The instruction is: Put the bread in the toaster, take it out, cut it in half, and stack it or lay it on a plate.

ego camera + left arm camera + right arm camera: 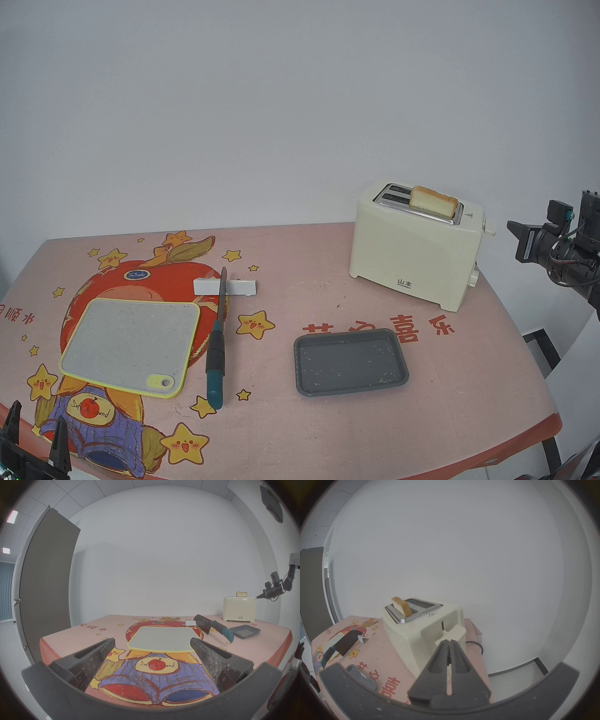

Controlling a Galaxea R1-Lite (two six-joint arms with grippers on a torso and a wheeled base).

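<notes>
A slice of bread stands up out of the near slot of the cream toaster at the back right of the table. My right gripper is shut and empty, level with the toaster's side lever and a short way to its right. My left gripper hangs open over the table's front left corner, facing the grey cutting board. A dark grey plate lies empty in front of the toaster.
A knife with a teal handle lies right of the cutting board, its blade propped on a small white block. A cord runs behind the toaster. The table's right edge is near the toaster.
</notes>
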